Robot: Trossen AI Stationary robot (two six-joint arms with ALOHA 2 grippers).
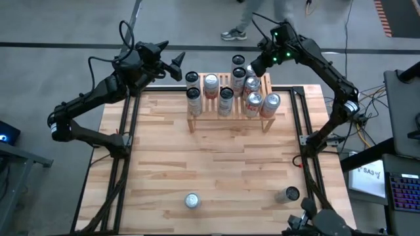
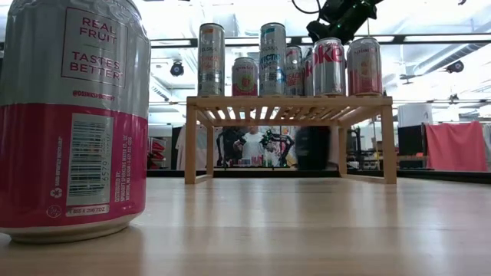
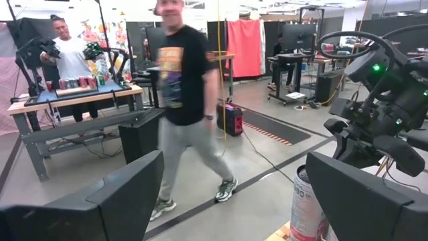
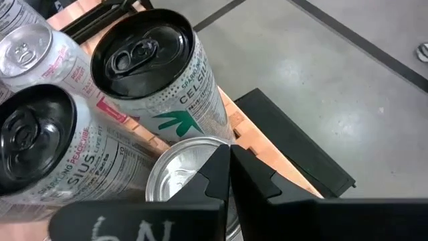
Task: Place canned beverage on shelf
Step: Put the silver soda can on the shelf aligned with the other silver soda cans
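A tall can [image 2: 73, 119], silver above and pink below with a barcode on its side, stands closest to the low camera on the wooden table [image 1: 216, 164], well apart from both claws. Far beyond it the shelf [image 2: 290, 107], a low rack of light wood with a slatted top on short legs, carries a row of upright cans. The right gripper [image 1: 252, 65] hangs just above the cans at the shelf's far right corner, its fingers pressed together on nothing. Its wrist view shows what the others cannot: directly beneath the shut fingertips sits a silver can top [image 4: 184, 167], and just beside it stand two black-lidded Celsius cans [image 4: 157, 73], though whether the fingertips touch the silver lid is hard to judge. The left gripper [image 1: 176, 67] hovers beyond the shelf's far left corner, off the table edge, jaws spread wide and empty. Its wrist view takes in the room: a person in a black shirt [image 3: 184, 100] walking past and another person [image 3: 67, 57] behind a distant table. From overhead, a second loose can [image 1: 287, 194] lies far from both claws at the near edge.
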